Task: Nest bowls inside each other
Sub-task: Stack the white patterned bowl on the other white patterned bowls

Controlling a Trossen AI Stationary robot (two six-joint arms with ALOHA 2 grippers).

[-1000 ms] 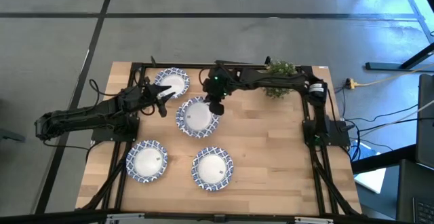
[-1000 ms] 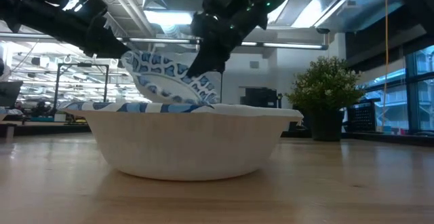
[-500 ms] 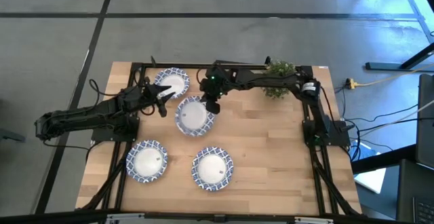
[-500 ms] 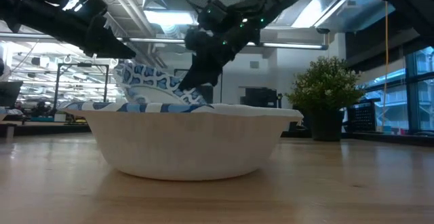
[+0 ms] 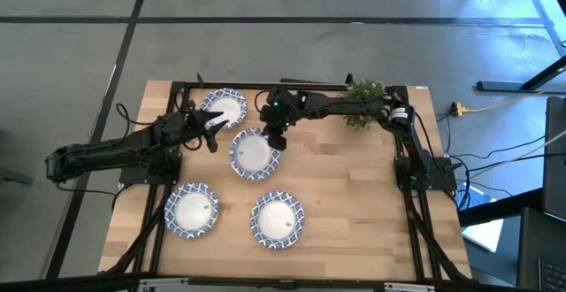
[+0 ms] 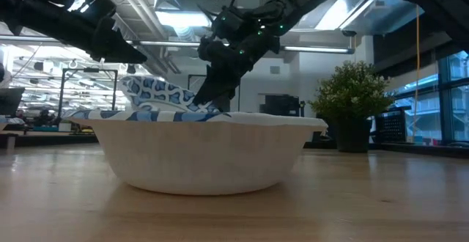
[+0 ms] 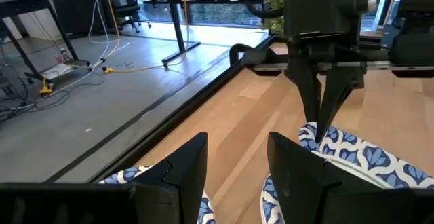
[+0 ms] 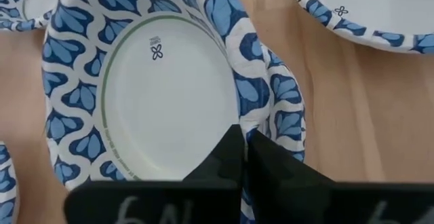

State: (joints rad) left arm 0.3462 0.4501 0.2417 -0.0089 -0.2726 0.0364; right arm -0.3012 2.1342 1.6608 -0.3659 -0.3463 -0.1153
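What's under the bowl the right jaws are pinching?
The held bowl sits tilted in another bowl, whose patterned rim shows beside it. The right gripper pinches its rim. Whether more bowls lie beneath is hidden.

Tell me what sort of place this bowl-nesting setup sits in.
Probably a robotics lab or workshop. The low view looks past the wooden table to workbenches under an exposed ceiling with strip lights. The left wrist view shows cables on a bare floor and office chairs.
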